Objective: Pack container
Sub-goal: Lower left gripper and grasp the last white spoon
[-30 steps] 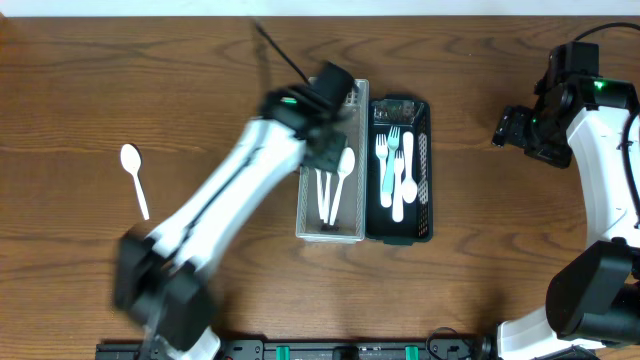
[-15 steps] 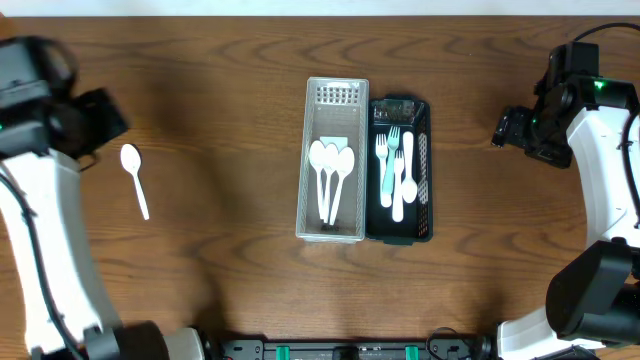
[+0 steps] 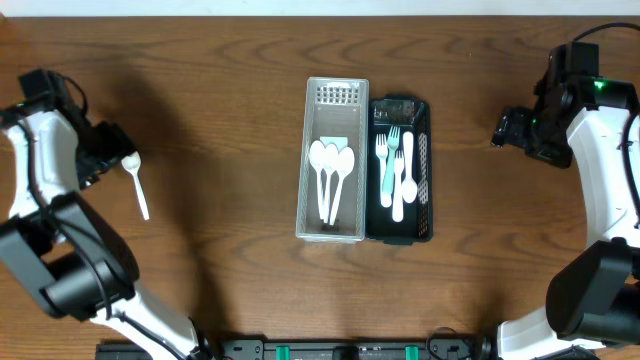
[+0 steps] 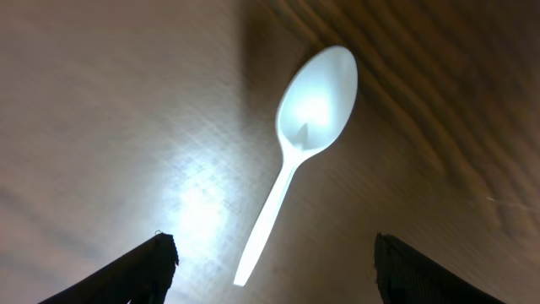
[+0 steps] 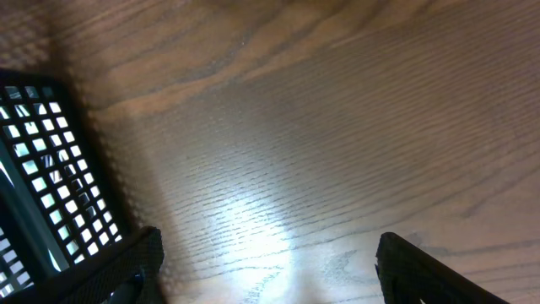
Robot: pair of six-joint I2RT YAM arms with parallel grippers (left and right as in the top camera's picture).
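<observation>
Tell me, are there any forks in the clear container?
No, the clear container holds only white spoons; the forks lie in the black basket.

— The overhead camera looks straight down on the whole worktop [image 3: 200,80] from high above.
— And the wrist cameras?
— Both sit close, facing down. The left shares the loose spoon [image 4: 308,118] with the overhead view. The right shares a corner of the black basket [image 5: 46,169].

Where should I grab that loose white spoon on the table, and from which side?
Pinch the white spoon by its handle mid-length, straight down from above, left gripper fingers either side. It lies flat, and the handle is far narrower than the bowl.
</observation>
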